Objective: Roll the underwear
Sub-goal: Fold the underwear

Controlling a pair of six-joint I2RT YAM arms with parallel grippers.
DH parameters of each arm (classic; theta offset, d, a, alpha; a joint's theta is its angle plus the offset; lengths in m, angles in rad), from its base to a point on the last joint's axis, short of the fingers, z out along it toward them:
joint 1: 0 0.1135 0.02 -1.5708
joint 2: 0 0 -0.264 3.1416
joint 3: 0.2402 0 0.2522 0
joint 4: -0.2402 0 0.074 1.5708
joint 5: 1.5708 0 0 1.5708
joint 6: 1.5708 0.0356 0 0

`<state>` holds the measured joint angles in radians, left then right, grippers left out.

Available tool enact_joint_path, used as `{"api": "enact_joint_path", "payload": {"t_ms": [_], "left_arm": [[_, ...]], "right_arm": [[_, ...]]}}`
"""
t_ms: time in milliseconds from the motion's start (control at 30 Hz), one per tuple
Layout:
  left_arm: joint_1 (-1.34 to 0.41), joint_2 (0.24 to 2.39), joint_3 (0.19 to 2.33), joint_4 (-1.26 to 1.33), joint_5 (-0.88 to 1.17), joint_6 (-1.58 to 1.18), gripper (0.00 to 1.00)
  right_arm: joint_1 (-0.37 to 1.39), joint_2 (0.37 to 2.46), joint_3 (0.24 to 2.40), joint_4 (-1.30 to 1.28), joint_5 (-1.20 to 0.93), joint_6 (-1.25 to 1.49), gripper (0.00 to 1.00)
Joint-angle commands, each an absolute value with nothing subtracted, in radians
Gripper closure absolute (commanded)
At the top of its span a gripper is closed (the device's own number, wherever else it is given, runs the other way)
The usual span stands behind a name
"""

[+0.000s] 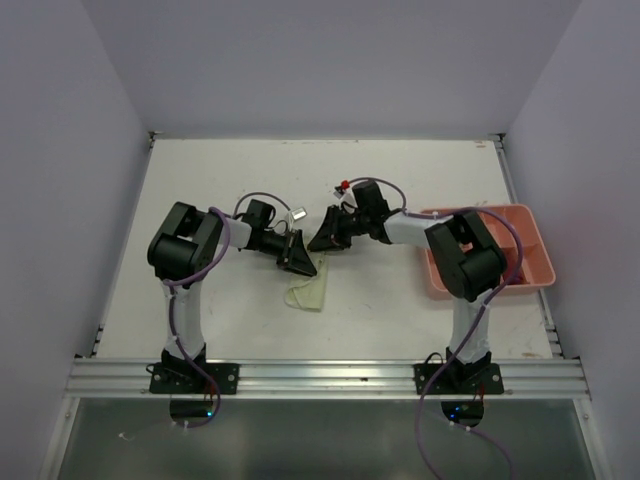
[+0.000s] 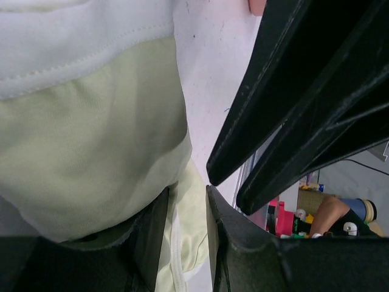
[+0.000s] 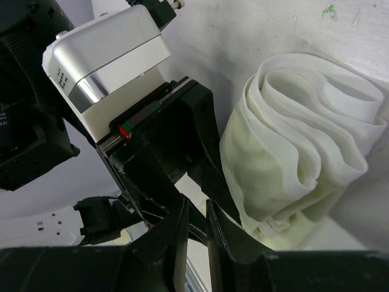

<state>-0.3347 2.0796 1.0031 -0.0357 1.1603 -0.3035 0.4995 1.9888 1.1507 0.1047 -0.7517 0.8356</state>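
The pale yellow-green underwear [image 1: 308,292] lies partly rolled on the white table, just in front of both grippers. My left gripper [image 1: 298,258] is part open around it. In the left wrist view a fold of the underwear [image 2: 91,134] with its white waistband runs between the two fingers of my left gripper [image 2: 187,191]. In the right wrist view the underwear [image 3: 304,152] shows as a loose coil with the white band outermost. My right gripper [image 3: 196,204] stands just left of that coil, jaws a narrow gap apart with nothing between them. My right gripper [image 1: 322,240] faces the left one, nearly tip to tip.
A salmon-pink plastic tray [image 1: 530,275] with compartments sits at the right edge of the table, behind the right arm's elbow. The left arm's white camera block [image 3: 109,61] fills the upper left of the right wrist view. Grey walls enclose the table.
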Motion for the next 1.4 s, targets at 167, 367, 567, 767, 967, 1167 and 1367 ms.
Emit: {"api": "enact_joint_path", "payload": {"t_ms": [167,367,567,767,967,1167,1367], "left_arm": [[-0.351,2.146,0.954,-0.112,0.942,-0.23,0.61],[-0.351,2.151,0.948,-0.112,0.943,-0.225,0.61],[-0.351,2.154,0.942,-0.115,0.939,-0.222,0.62],[-0.353,2.157,0.946,-0.12,0.936,-0.221,0.62],[-0.354,2.077,0.948,-0.091,0.966,-0.203,0.54],[-0.353,1.879,1.095,-0.162,1.029,-0.121,0.49],[-0.35,1.8,1.187,-0.432,0.985,0.083,0.5]], "right_arm": [[0.512,2.062,1.152,0.115,-0.755,0.862,0.78],[0.482,2.172,1.206,0.101,-0.742,0.821,0.79],[0.428,2.207,1.256,0.129,-0.724,0.828,0.78],[0.413,2.249,1.315,0.146,-0.692,0.831,0.78],[0.413,2.267,1.333,0.126,-0.667,0.81,0.78],[0.413,2.253,1.335,0.087,-0.66,0.755,0.78],[0.39,2.189,1.273,0.069,-0.638,0.749,0.78]]}}
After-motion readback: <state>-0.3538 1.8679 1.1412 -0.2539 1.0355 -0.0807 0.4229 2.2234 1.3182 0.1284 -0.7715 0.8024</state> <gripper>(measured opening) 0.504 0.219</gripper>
